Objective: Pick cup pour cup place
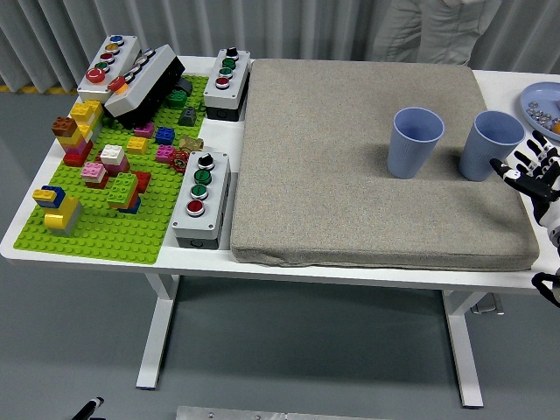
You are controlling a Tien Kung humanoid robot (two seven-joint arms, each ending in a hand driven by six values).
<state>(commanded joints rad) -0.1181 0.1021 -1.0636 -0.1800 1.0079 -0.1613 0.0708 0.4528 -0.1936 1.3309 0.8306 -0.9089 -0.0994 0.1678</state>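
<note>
At the right edge of the table (367, 273), the right hand (535, 171) reaches in over the corner of the grey mat (332, 175), its fingers (516, 168) spread apart and holding nothing. Just left of the fingertips, very close though contact cannot be judged, stands the right blue cup (488, 145), upright and open-mouthed on the mat. Further left of the fingers, a small gap beyond that cup, the left blue cup (414, 142) stands upright too; neither cup's contents can be made out. Beyond the fingers, toward the far right corner, a blue plate (535, 94) with small bits on it is cut by the frame edge. Well away to the left of the fingers, past the mat, a green brick baseplate (105, 229) carries scattered coloured bricks (109, 171), and grey button boxes sit around it: one (200, 199) beside the mat's near left side, one (226, 82) at its far left corner, and one (109, 68) in the far left corner next to a tilted black box (147, 86). A person (435, 31) in light trousers stands at the table's far side, hands not visible.
</note>
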